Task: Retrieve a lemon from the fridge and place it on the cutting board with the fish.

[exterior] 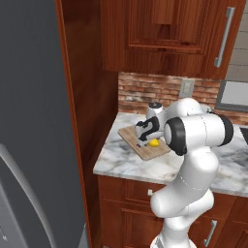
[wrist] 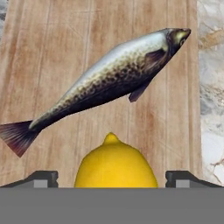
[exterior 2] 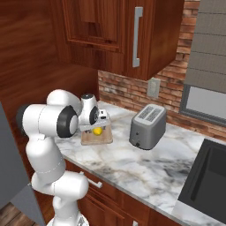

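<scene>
From the left base view, your white arm (exterior: 193, 160) rises from the lower right, bends at a dark-ringed elbow and reaches forward and down over the marble counter (exterior: 121, 162), its gripper (exterior: 145, 140) poised low over the cutting board (exterior: 140, 145). The lemon (exterior: 154, 143) sits on the board just beside the gripper, and the grey fridge (exterior: 34, 121) fills the left side with its curved silver handle low in the corner. From the right base view, the same arm climbs from the lower left, forearm level and wrist turned down so that the gripper (exterior 2: 102, 122) hangs directly above the lemon (exterior 2: 97, 130) on the cutting board (exterior 2: 97, 137); a silver toaster (exterior 2: 148, 126) stands well apart to the right, a dark sink (exterior 2: 207, 176) beyond it, and you can read no label or writing on any of them. From the hand view, your two dark fingertips (wrist: 41, 178) stand spread wide on either side of the lemon (wrist: 115, 164), with clear gaps between them and the fruit, so nothing is pinched. The lemon rests on the wooden cutting board (wrist: 52, 52), and the dark speckled fish (wrist: 109, 74) lies diagonally across the board just beyond it, head toward the marble edge.
</scene>
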Controlling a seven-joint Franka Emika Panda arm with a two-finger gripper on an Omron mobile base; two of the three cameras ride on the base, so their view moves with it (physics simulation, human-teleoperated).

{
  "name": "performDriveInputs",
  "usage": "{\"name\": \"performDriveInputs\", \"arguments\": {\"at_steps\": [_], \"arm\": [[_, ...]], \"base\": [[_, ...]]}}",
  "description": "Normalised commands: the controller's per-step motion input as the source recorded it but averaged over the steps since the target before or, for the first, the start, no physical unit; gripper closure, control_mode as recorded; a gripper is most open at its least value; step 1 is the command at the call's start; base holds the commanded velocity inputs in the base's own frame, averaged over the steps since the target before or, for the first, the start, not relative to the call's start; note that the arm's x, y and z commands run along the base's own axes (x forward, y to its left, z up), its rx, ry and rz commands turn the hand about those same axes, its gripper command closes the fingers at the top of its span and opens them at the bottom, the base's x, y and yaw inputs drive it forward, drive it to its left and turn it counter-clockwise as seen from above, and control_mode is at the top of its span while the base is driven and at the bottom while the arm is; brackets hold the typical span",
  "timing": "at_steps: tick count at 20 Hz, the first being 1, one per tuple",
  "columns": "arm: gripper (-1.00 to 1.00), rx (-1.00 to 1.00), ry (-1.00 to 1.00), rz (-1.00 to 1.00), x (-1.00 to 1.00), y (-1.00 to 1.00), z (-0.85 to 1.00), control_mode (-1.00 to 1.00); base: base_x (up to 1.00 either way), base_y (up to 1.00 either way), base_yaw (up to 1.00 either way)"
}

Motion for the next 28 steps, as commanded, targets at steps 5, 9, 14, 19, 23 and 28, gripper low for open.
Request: {"name": "performDriveInputs", "arguments": {"at_steps": [5,9,14,19,23,28], "arm": [[-1.0,0.0,0.0,0.0,-0.02,0.0,0.12,-1.0],[-1.0,0.0,-0.02,-0.01,-0.08,0.0,0.53,-1.0],[-1.0,0.05,-0.01,-0.04,-0.05,-0.1,0.58,-1.0],[-1.0,0.05,-0.03,-0.03,-0.32,0.0,0.58,-1.0],[-1.0,0.08,-0.01,-0.01,-0.46,0.0,0.38,-1.0],[-1.0,0.06,-0.08,-0.03,-0.66,0.0,0.27,-1.0]], "base": [[0.0,0.0,0.0],[0.0,0.0,0.0],[0.0,0.0,0.0],[0.0,0.0,0.0],[0.0,0.0,0.0],[0.0,0.0,0.0]]}}
